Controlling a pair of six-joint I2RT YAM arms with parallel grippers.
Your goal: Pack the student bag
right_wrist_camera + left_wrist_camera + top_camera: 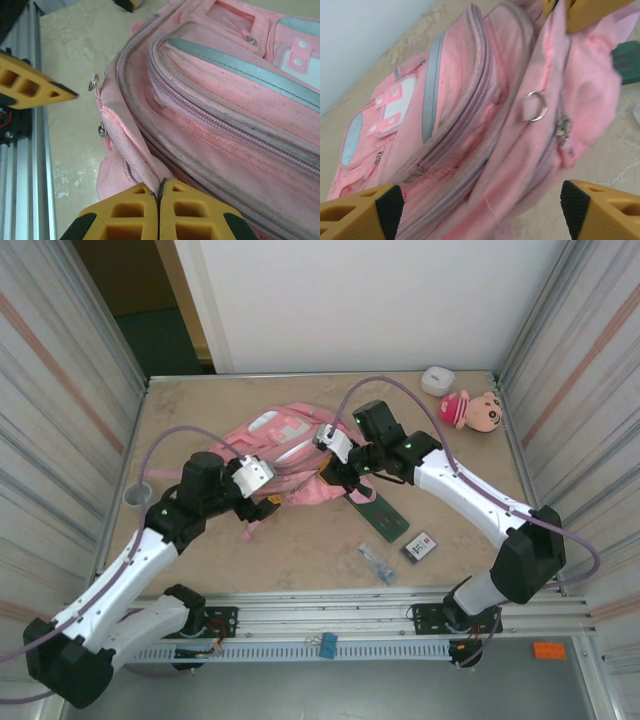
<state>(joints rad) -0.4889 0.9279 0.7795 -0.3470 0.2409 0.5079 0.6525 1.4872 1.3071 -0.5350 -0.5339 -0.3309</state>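
Table [300, 550] is a beige marbled slab. It's boxed in by ribbed metal panels left and right, with a white wall at the back and a dark doorway off the far-left corner. An aluminium rail [380, 612] runs along the near edge, where my arms bolt on.

The big pink fabric student bag [285, 455], with grey-trimmed zipped pockets and white patches, lies mid-table, a bit left, front pockets up. My right claw [159, 197] is clenched on a fold of its fabric at the near-right edge, with the seam running up between the pads. My left claw [482, 205] is spread wide over the bag's side by a small metal ring [536, 106], gripping nothing.

A long dark-green flat thing [380, 512] sticks out from below my right claw toward the rail; it might be a ruler or a case, can't tell. Just beside it are a small dark card-like packet [421, 546] and a little clear item [377, 562]. A pink-hatted plush doll [472, 410] and a small white box [437, 379] sit in the far-right corner, well apart from the bag. A small grey cup [136, 498] sits at the left edge. From above, both arms arch over the bag's near side and hide that edge.
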